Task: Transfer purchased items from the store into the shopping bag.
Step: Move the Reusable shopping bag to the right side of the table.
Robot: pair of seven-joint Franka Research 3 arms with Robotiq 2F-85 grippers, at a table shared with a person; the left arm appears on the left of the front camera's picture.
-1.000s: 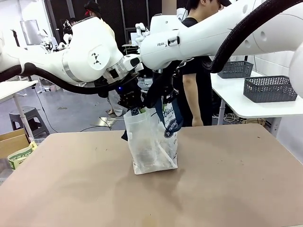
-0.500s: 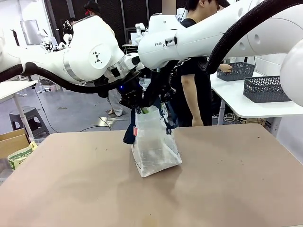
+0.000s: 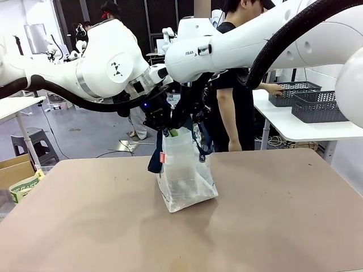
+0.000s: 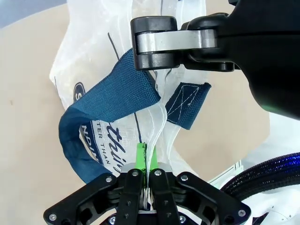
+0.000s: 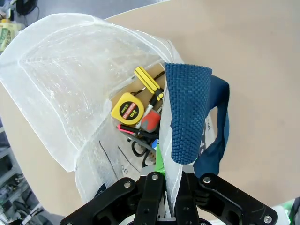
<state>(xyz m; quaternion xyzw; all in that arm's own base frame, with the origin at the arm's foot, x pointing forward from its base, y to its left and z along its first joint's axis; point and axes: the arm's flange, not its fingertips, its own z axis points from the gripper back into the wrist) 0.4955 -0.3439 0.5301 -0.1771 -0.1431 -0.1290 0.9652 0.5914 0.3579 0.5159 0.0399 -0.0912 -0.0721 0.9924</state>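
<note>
On the surface (image 3: 283, 215) the shopping bag (image 3: 184, 181) stands upright; left fingers (image 4: 140, 155) and right fingers (image 5: 151, 187) pinch its rim; purchased items (image 5: 136, 112) sit inside.

Our left arm (image 3: 108, 68) reaches in from the frame's left and our right arm (image 3: 244, 42) from the upper right, meeting at upper centre. Our left gripper (image 4: 146, 157) and right gripper (image 5: 166, 168) point downward, each pinched tight on the shopping bag (image 3: 184, 175) rim.
</note>
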